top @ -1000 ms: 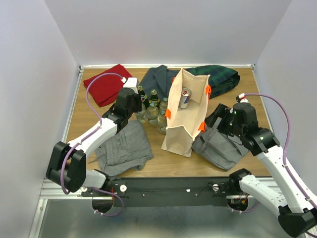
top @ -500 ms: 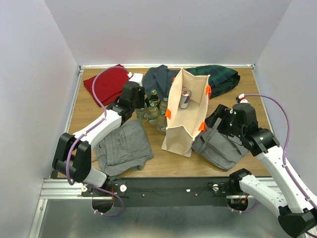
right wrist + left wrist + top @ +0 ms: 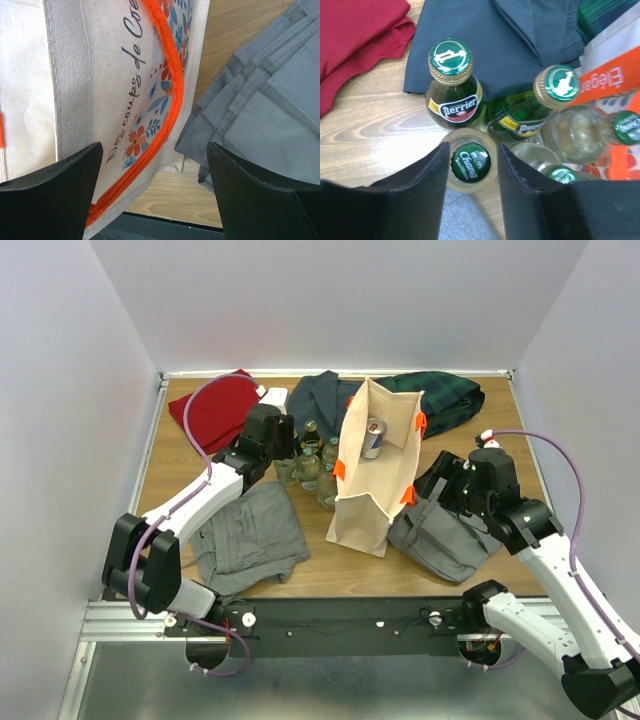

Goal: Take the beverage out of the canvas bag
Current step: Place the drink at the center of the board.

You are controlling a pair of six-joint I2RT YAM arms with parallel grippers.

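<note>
Left gripper jaws narrowly parted, Chang bottle cap straddled between them unpinched, Perrier bottle just beyond, right gripper jaws spread wide, canvas bag wall and orange handle framed between them, beverage can seen upright inside the bag.

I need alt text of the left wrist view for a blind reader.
Seen from above, the left end effector straddles a green-capped Chang bottle; whether it grips is unclear. Behind stand a Perrier bottle and other bottles, on wood, with red cloth, dark cloth, and the canvas bag's orange handle.
</note>
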